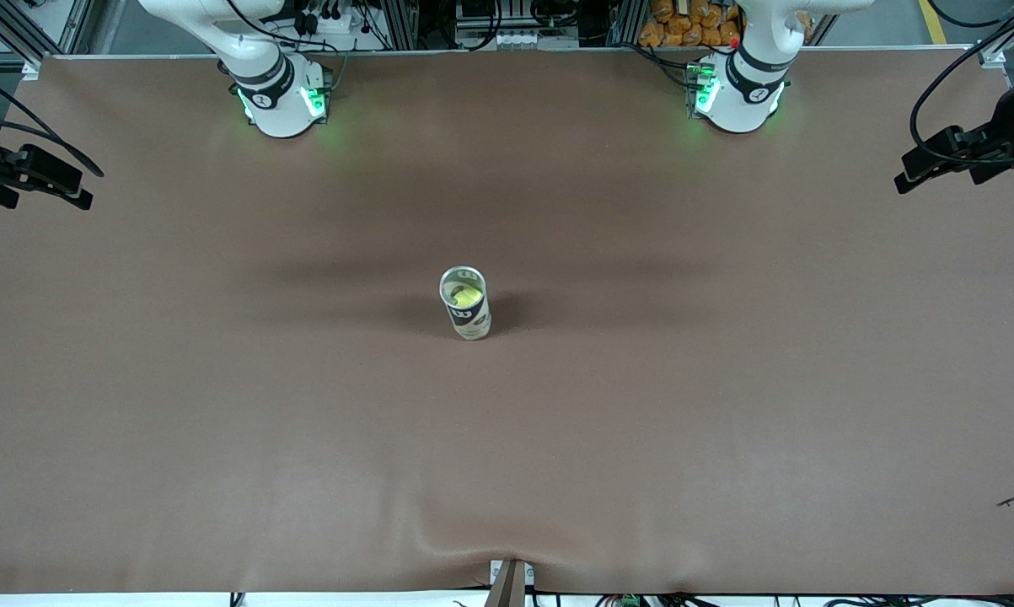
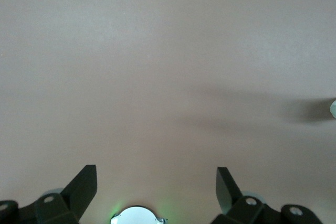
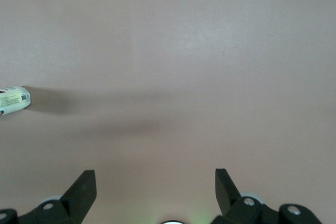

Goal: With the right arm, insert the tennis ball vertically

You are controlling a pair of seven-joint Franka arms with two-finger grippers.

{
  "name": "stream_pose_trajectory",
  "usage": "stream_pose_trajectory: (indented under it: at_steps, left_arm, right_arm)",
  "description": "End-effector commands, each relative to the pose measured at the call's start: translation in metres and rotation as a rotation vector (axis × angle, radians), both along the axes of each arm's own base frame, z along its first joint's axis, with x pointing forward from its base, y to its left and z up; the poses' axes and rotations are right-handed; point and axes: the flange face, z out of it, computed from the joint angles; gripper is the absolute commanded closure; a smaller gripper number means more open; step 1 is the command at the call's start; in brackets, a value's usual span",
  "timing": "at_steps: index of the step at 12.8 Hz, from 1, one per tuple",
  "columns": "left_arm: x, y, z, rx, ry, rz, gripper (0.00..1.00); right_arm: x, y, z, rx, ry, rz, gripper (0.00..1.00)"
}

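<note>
Brown bench (image 1: pixel 220 379): tennis ball can (image 1: pixel 465 303) standing upright mid-surface, ball (image 1: pixel 464 296) sitting inside. Left hand (image 2: pixel 156 187) and right hand (image 3: pixel 155 186) hovering wide, empty.

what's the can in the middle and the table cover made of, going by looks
The can looks like clear plastic with a printed label band and a pale, perhaps metal rim; a yellow-green fuzzy-looking tennis ball shows inside. The table cover seems a matte brown sheet, maybe vinyl or fabric: it ripples at the near edge.
</note>
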Motion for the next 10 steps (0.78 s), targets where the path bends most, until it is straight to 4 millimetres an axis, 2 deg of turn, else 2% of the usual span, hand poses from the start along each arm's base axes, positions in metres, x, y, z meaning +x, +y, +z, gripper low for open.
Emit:
stream_pose_trajectory:
  at_steps: [1,3,4,6,10]
  left_arm:
    - [-0.010,0.009,-0.008,-0.003,-0.041,0.010,0.00]
    - [-0.004,0.012,-0.013,0.012,-0.063,0.014,0.00]
    - [-0.003,0.023,-0.012,0.027,-0.070,0.029,0.00]
    - [0.000,0.030,-0.015,0.031,-0.066,0.044,0.00]
    - [0.002,0.026,-0.015,0.043,-0.075,0.026,0.00]
  right_arm:
    - [-0.003,-0.002,0.001,-0.011,0.004,-0.004,0.00]
    - [-0.003,-0.002,0.001,-0.010,0.005,-0.004,0.00]
    - [-0.003,-0.002,0.000,-0.010,0.007,-0.004,0.00]
    - [-0.004,-0.002,-0.002,-0.010,0.012,-0.004,0.00]
    - [-0.004,-0.003,-0.002,-0.010,0.018,-0.005,0.00]
